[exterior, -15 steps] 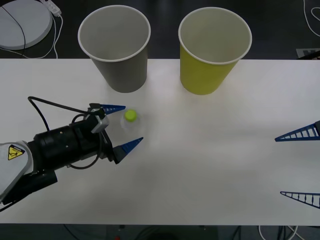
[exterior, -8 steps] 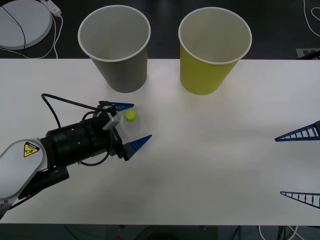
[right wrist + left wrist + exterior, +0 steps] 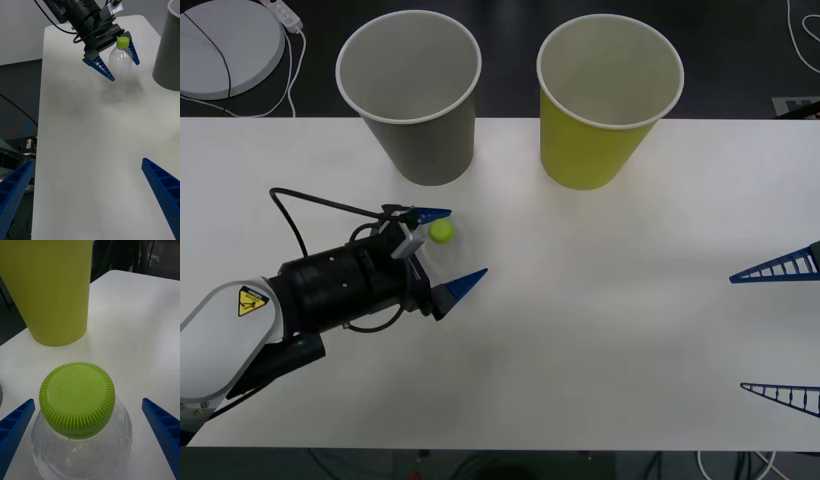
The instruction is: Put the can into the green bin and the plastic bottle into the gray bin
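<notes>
The plastic bottle (image 3: 442, 236), clear with a lime-green cap (image 3: 77, 403), stands upright on the white table in front of the gray bin (image 3: 420, 120). My left gripper (image 3: 452, 245) is open, with one blue finger on each side of the bottle and a gap on both sides. In the right wrist view the bottle (image 3: 120, 62) stands between those fingers of the left gripper (image 3: 124, 70). The green bin (image 3: 600, 130) stands to the right of the gray one. My right gripper (image 3: 738, 332) waits open at the table's right edge. The can is out of view.
A round white device (image 3: 225, 45) with a cable lies off the table at the back left. A black cable (image 3: 310, 205) loops over my left wrist. Bare table (image 3: 600, 300) stretches between the two arms. Both bins stand at the table's far edge.
My left gripper has slid forward to the right, so the bottle now sits deeper between its open fingers. The bottle, bins and right arm have not moved.
</notes>
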Action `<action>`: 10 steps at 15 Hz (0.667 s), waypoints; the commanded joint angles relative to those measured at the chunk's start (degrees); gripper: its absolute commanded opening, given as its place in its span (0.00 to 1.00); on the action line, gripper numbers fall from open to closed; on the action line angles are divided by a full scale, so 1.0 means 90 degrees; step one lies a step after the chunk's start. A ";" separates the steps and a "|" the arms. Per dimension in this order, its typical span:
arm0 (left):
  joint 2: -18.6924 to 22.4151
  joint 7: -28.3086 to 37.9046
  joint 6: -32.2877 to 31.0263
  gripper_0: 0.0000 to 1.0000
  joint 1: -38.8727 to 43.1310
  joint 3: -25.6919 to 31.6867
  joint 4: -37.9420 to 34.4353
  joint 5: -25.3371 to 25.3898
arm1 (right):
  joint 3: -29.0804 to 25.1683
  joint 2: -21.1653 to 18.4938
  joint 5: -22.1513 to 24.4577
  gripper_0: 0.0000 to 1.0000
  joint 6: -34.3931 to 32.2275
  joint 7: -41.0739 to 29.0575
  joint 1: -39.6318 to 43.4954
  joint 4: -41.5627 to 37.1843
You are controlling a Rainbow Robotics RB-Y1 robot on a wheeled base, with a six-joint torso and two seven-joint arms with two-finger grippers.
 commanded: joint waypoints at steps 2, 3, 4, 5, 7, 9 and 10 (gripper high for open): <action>0.0003 0.0037 -0.0001 0.00 -0.0007 -0.0005 0.0000 0.0001 | 0.0000 0.0000 0.0000 1.00 0.0000 0.0000 0.0000 0.0000; 0.0003 0.0046 -0.0001 0.00 0.0003 0.0005 0.0000 0.0001 | 0.0000 0.0000 0.0000 1.00 0.0000 0.0000 0.0000 0.0000; 0.0003 0.0066 -0.0001 0.00 -0.0007 0.0005 0.0000 0.0001 | 0.0000 0.0000 0.0000 1.00 0.0000 0.0000 0.0000 0.0000; 0.0003 0.0076 -0.0001 0.00 -0.0007 -0.0005 0.0000 0.0001 | 0.0000 0.0000 0.0000 1.00 0.0000 0.0000 0.0000 0.0000; 0.0003 0.0124 -0.0001 0.00 0.0003 0.0005 0.0000 0.0011 | 0.0000 0.0000 0.0000 1.00 0.0000 0.0000 0.0000 0.0000; 0.0023 0.0154 -0.0001 0.00 0.0003 0.0005 0.0000 0.0011 | 0.0000 0.0000 0.0000 1.00 0.0000 0.0000 0.0000 0.0000; 0.0052 0.0154 0.0009 0.00 0.0003 0.0005 -0.0010 0.0059 | 0.0000 0.0000 0.0000 1.00 0.0000 0.0000 0.0000 0.0000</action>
